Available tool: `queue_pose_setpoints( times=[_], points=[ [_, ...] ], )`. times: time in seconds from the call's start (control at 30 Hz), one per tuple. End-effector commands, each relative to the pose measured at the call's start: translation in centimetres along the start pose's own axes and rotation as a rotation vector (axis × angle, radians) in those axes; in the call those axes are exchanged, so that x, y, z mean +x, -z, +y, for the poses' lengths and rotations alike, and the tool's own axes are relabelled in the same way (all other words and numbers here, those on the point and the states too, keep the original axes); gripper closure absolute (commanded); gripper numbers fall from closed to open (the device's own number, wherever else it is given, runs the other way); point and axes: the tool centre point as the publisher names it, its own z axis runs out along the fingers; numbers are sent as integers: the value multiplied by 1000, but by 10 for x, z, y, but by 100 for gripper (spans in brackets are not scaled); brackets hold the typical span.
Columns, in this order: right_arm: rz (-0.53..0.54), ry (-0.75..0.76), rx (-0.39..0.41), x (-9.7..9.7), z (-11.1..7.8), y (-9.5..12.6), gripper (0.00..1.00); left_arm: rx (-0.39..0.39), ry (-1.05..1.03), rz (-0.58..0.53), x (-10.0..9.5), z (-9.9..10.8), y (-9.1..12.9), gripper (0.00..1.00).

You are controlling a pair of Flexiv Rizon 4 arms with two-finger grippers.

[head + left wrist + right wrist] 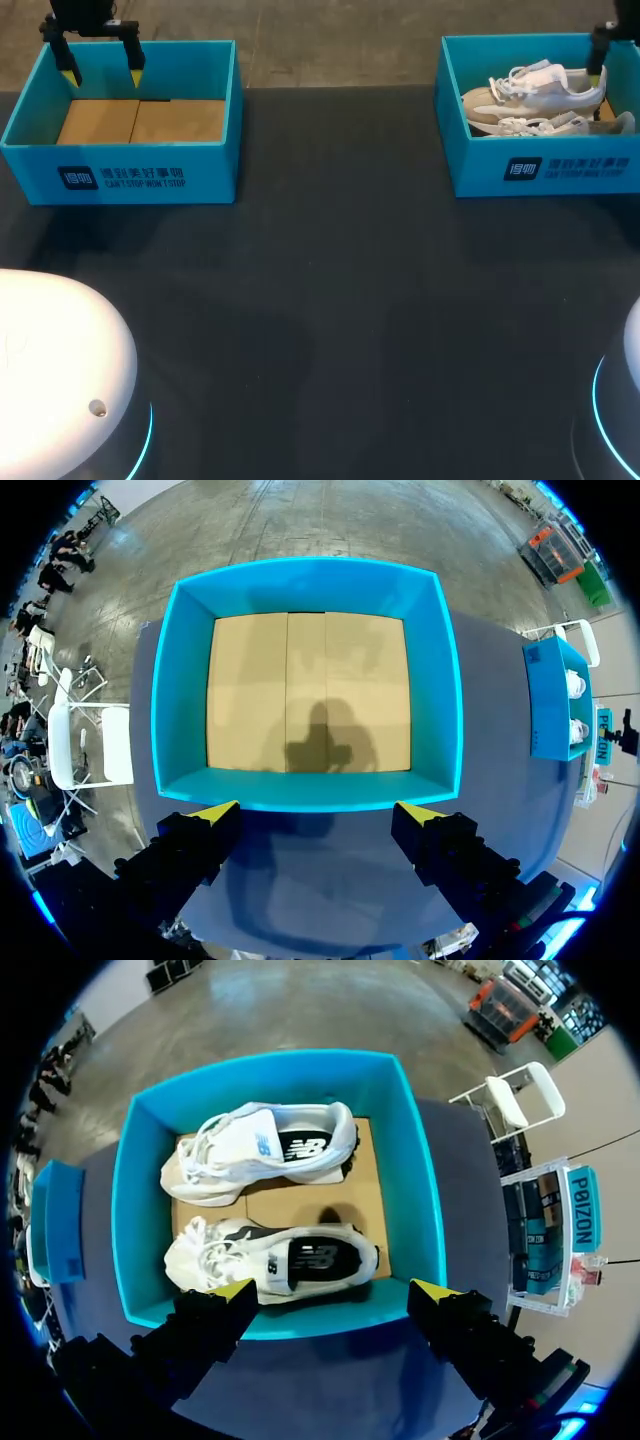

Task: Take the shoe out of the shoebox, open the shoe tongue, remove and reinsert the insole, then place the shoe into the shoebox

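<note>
Two white sneakers stand upright in the blue shoebox [470, 150] at the table's far right: one [262, 1150] toward the box's far wall, the other [275, 1258] by its near wall. In the head view they show as the far sneaker [535, 92] and the near sneaker [550, 125]. My right gripper [335, 1292] hangs open above the box's near wall, holding nothing; only one fingertip [595, 73] shows in the head view. My left gripper [102, 72] is open over an empty blue box [130, 175] at the far left.
The left box [305, 790] holds only its brown cardboard floor [310, 690]. Dark tabletop [330, 300] stretches between and in front of the two boxes. My arms' white bases sit at the near corners.
</note>
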Motion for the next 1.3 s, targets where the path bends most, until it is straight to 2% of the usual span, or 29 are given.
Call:
queue_pose_setpoints(
  times=[0.03, 0.2, 0.37, 0.53, 1.3],
  points=[
    [6, 11, -21, -5, -8, -12, 0, 0, 0, 0, 0, 0, 0, 0],
    [-6, 18, -20, -7, -12, -28, 0, 0, 0, 0, 0, 0, 0, 0],
    [-17, -3, 16, -12, -16, -47, 0, 0, 0, 0, 0, 0, 0, 0],
    [-24, -25, 30, -17, -17, -56, 0, 0, 0, 0, 0, 0, 0, 0],
    [-32, -31, 40, -17, -15, -58, 0, 0, 0, 0, 0, 0, 0, 0]
  ],
)
